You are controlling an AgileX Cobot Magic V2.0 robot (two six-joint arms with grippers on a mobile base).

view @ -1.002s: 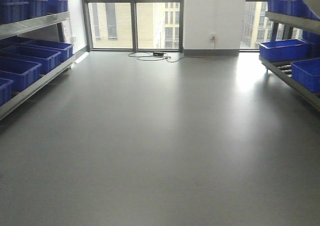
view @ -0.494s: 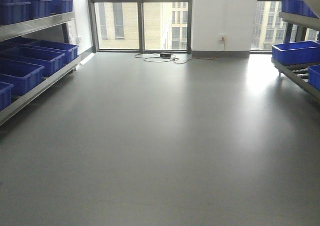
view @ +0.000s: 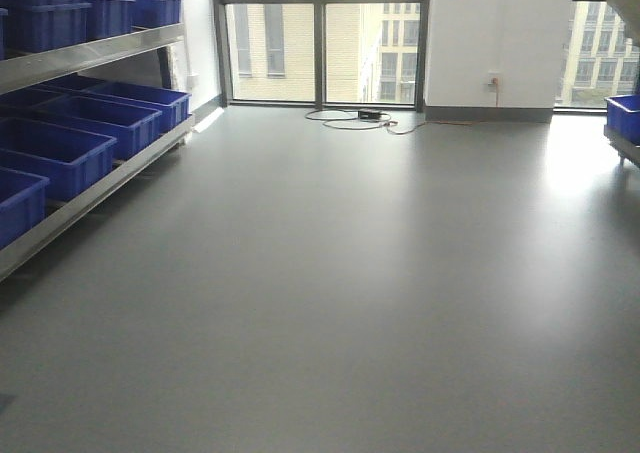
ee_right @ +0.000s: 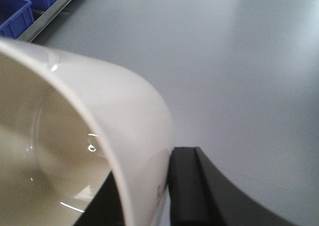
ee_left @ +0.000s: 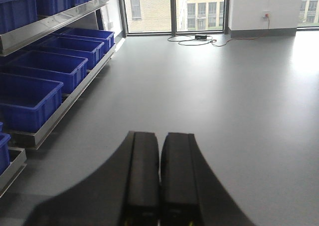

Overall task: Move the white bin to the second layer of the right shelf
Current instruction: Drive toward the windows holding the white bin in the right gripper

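The right fingers [ee_right: 185,191] pinch the wall of the white bin [ee_right: 99,101] at its rim, one outside and one inside. The bin fills that wrist view from 7 to 10 o'clock, above the grey floor [ee_right: 239,61]. The left fingers [ee_left: 144,176] are pressed together with nothing between them. In the front view, blue crates [view: 60,153] line a steel rack [view: 80,205] at 9 o'clock.

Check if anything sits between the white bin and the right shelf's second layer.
Nothing visible does. The right gripper clamps the white bin, and the floor toward the right is bare. The front view catches only a blue crate at its right edge; the second layer is out of frame, so its slot can't be judged.
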